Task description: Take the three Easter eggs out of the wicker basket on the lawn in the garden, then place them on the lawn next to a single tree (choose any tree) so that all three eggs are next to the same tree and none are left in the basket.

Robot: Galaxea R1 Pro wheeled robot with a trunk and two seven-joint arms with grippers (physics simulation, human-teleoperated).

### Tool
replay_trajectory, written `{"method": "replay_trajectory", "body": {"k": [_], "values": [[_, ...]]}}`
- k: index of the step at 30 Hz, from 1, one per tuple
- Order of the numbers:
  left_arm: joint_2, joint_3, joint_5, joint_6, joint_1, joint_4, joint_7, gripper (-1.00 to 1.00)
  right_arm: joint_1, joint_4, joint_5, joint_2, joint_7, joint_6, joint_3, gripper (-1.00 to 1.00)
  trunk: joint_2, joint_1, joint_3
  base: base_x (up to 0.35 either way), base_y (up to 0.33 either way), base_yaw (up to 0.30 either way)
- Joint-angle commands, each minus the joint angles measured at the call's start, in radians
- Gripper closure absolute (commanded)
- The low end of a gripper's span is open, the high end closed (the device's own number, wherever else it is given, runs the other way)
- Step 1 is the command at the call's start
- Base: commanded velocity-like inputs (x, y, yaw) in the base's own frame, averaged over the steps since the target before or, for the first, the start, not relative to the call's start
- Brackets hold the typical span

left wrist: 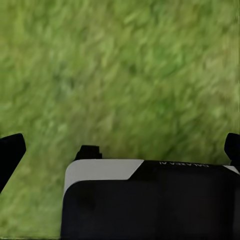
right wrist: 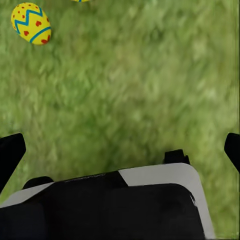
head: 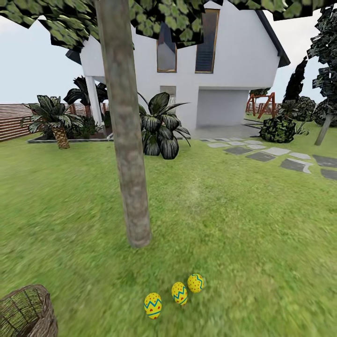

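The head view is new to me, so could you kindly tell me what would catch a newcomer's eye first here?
Most striking is the tree, its thick mottled trunk rising from the lawn in the middle of the view. Just in front of its base, three Easter eggs lie in a short row on the grass, yellow with blue zigzags. The wicker basket sits at the lower left corner, apart from the eggs, and a white house stands behind.
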Motion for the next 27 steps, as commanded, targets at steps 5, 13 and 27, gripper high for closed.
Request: {"method": "replay_trajectory", "body": {"k": [5,13,27], "values": [[0.011,-0.009,0.009,-0.056,0.037,0.038,0.006,-1.0,0.004,0.034,0.004,-0.003,-0.012,0.001,-0.007,-1.0,0.034,-0.019,0.014,0.0,0.0,0.0],[0.033,-0.009,0.009,-0.101,0.067,0.067,0.006,-1.0,0.005,0.074,0.003,-0.005,-0.049,-0.002,-0.009,-1.0,0.09,-0.05,0.039,0.0,0.0,0.0],[0.053,-0.008,0.014,-0.119,0.111,0.072,0.008,-1.0,0.015,0.156,0.004,-0.005,-0.219,-0.004,-0.007,-1.0,0.167,-0.092,0.074,0.0,0.0,0.0]]}}
